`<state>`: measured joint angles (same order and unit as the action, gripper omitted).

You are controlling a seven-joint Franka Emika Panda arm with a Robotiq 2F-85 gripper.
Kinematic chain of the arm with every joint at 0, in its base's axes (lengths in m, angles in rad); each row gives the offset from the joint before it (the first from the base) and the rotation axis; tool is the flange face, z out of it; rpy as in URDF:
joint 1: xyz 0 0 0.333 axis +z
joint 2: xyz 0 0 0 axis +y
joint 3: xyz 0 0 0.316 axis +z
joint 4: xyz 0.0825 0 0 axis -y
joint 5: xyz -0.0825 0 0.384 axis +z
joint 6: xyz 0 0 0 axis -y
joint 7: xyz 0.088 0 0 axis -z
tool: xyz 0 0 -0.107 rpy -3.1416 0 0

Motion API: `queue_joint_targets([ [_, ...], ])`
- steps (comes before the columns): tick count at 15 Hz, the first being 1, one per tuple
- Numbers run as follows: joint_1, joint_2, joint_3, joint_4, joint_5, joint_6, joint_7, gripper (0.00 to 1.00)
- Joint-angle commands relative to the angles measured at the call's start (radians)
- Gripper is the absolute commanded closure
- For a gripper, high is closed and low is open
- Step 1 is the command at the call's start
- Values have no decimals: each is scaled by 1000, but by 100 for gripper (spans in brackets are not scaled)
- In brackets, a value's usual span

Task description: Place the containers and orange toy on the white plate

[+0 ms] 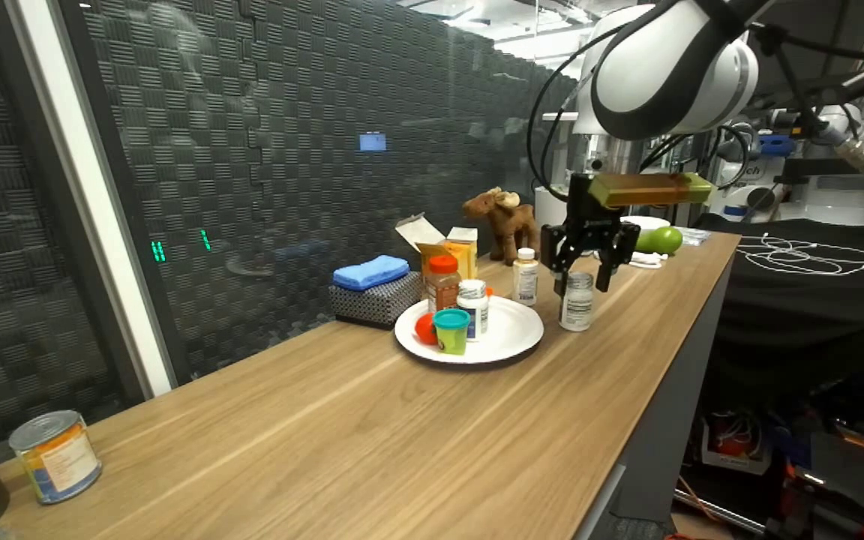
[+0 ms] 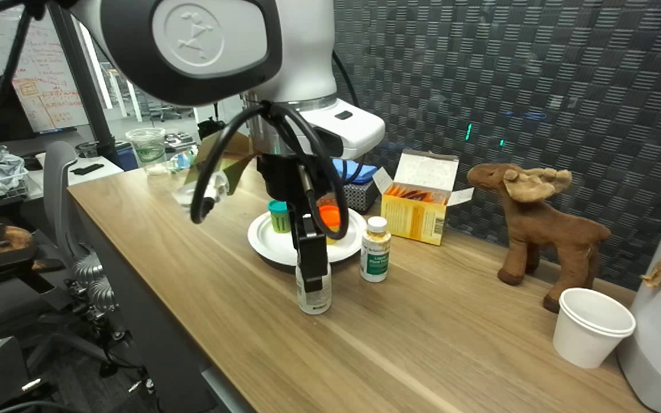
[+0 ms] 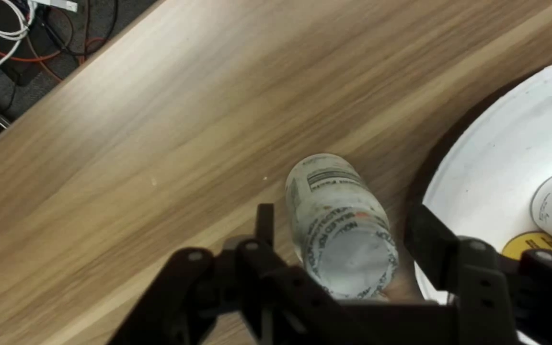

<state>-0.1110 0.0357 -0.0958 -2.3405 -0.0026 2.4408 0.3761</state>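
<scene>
The end effector (image 1: 582,286) hung just beside the white plate (image 1: 514,330), its fingers (image 3: 265,223) spread apart around an upright white bottle (image 1: 576,309) on the bench (image 1: 372,420), with gaps showing either side. On the plate I saw a red-lidded spice jar (image 1: 444,291), a green cup (image 1: 451,339), an orange-lidded cup (image 2: 328,214), the orange toy (image 1: 425,330) and a second white bottle (image 1: 478,307).

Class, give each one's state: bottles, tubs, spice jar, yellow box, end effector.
End effector: open
Grey-topped bottle: upright, closed
White-capped bottle: upright, closed
Blue-labelled bottle: upright, closed
Spice jar: red lid on
Green tub: teal lid on
Orange-lidded tub: closed
Yellow box: open
</scene>
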Motion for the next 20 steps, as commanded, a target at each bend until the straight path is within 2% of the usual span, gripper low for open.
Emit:
queue_joint_targets([
  [1,9,-5,-5,10,-31,13,19,58],
  [3,10,-20,-9,4,-85,17,44,73],
  [4,9,-27,-9,0,-108,18,57,74],
  [8,15,-76,0,-14,-193,12,111,74],
  [12,45,-148,46,-21,-180,18,93,74],
  [16,83,-123,101,18,-135,21,60,74],
  [20,112,-49,128,48,-109,9,31,74],
])
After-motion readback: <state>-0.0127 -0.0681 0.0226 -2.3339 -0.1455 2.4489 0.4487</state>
